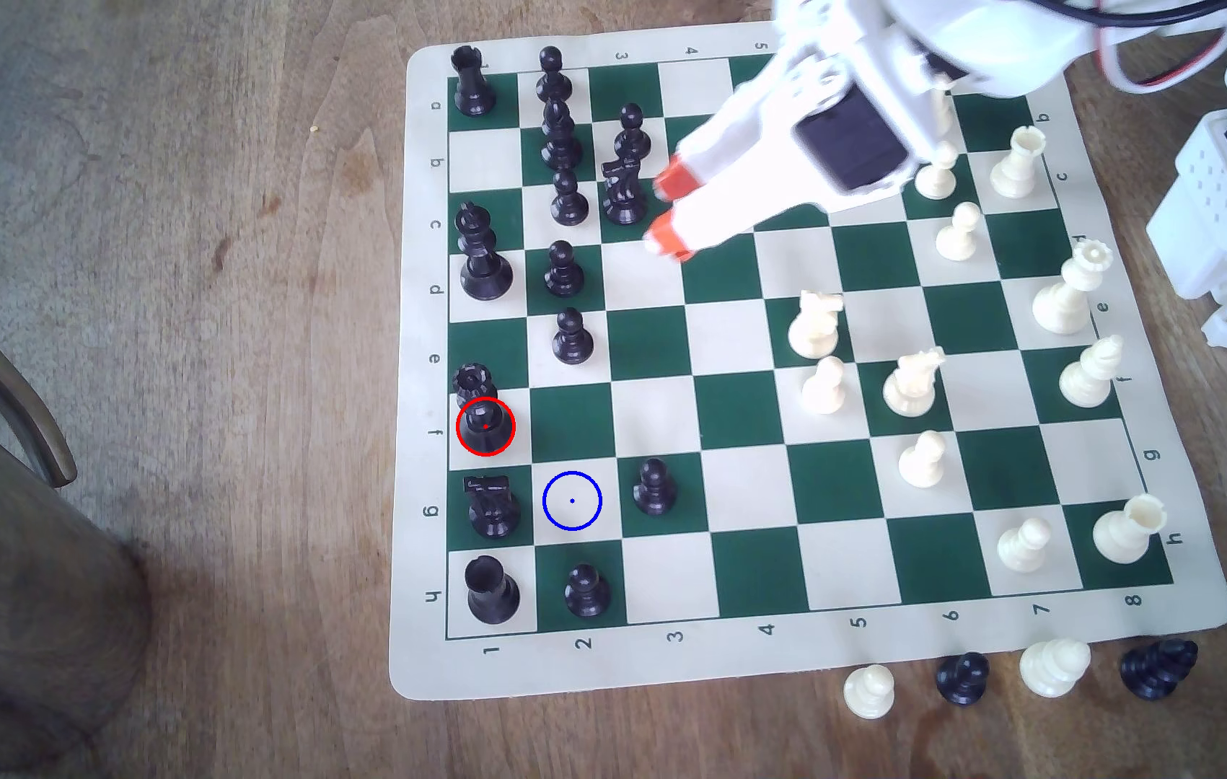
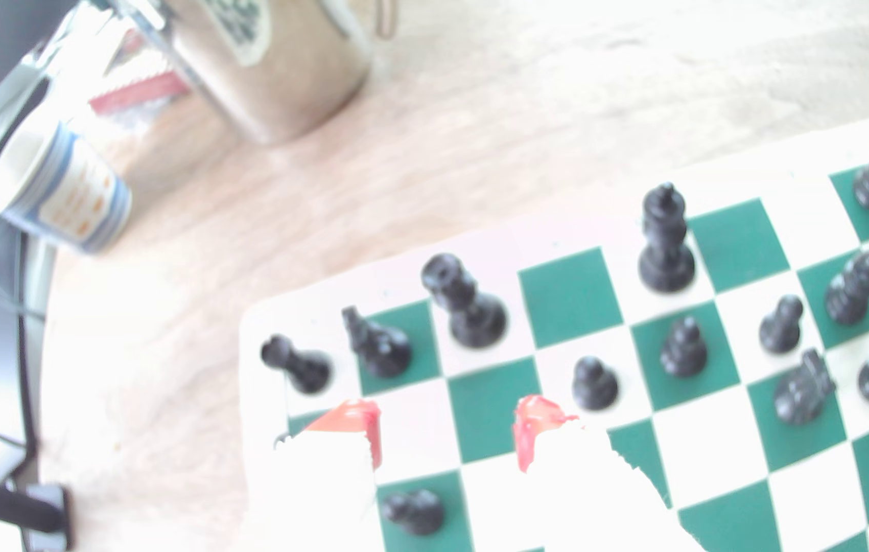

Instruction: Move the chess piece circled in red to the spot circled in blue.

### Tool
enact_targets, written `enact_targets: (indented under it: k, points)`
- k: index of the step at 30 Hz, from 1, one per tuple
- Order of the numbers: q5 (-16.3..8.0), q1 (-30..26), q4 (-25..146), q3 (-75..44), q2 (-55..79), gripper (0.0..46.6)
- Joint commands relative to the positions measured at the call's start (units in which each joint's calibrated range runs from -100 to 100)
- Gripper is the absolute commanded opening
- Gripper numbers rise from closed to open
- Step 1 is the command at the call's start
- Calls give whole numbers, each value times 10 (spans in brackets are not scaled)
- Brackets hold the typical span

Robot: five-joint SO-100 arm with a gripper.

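chess mat (image 1: 438,674) border: letters a-h, numerals 1-8

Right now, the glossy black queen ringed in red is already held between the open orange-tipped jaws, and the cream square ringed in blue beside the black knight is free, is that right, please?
Not quite. The exterior view shows the glossy black queen standing on its red-ringed square, untouched; the open orange-tipped jaws of the gripper hang apart from it, near the black pawns further up the board. The blue-ringed cream square beside the black knight is indeed free.

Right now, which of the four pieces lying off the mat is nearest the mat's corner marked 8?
The black piece at the exterior view's far right. It lies just below that corner; the cream piece, the other black piece and the cream pawn lie farther left.
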Motion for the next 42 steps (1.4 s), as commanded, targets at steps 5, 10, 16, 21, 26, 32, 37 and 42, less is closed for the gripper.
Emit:
enact_targets:
  k: [5, 10, 16, 21, 26, 32, 37, 42]
  points:
    - [20, -20, 2, -211, 156, 144]
    - [37, -38, -17, -255, 230, 139]
    - [42, -32, -63, -280, 285, 159]
    - [42, -11, -114, -284, 320, 168]
    - [42, -4, -140, -285, 335, 168]
    - [40, -10, -172, -275, 352, 157]
    - [38, -15, -195, -273, 369, 186]
    - [38, -18, -205, -273, 384, 184]
